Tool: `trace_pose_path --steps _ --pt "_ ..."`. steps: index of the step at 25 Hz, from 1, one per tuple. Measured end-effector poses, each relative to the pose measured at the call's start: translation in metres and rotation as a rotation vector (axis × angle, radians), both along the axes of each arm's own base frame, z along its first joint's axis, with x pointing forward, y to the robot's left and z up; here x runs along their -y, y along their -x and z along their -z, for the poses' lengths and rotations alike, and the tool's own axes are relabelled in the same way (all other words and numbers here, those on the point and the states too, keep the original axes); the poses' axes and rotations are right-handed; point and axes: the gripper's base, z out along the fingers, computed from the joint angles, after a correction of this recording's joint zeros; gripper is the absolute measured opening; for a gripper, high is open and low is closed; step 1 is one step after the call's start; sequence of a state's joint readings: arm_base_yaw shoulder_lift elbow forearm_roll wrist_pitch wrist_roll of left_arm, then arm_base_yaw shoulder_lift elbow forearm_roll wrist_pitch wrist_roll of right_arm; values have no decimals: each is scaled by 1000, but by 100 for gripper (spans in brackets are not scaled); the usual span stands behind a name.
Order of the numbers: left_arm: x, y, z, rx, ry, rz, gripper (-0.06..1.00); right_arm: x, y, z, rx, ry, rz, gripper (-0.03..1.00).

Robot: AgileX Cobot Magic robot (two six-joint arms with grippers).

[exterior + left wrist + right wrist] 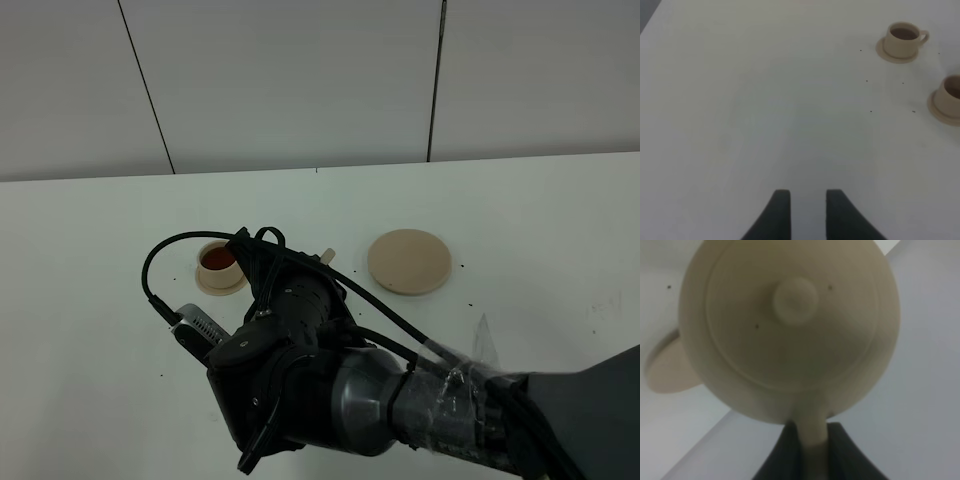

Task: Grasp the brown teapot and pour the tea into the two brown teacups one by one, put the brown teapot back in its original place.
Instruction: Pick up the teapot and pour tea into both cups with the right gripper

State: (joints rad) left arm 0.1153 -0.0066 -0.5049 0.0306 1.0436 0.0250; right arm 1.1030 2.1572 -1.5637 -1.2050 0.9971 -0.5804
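Note:
The brown teapot [790,330] fills the right wrist view, seen lid-on with its knob [796,300] facing the camera. My right gripper [812,432] is shut on its loop handle. In the high view my right arm [300,340] reaches across the middle and hides the pot, except a small tan bit [325,257]. One brown teacup [218,265] with dark red tea sits on its saucer beside the arm. Both teacups show in the left wrist view, one [902,40] farther off, one [950,97] at the edge. The wide tan saucer [409,261] lies bare. My left gripper [807,212] is open and empty.
The white table [90,300] runs back to a white panelled wall [300,80]. A flat tan disc [670,367] shows behind the teapot in the right wrist view. Small dark specks [871,111] dot the table near the cups.

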Motion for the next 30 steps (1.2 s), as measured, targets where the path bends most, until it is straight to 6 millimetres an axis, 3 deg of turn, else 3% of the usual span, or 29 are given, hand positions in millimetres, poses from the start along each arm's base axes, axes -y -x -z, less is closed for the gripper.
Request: trace_pose_path --steps 30 --pt "0 0 0 0 -1 0 24 -1 0 0 3 17 -19 9"
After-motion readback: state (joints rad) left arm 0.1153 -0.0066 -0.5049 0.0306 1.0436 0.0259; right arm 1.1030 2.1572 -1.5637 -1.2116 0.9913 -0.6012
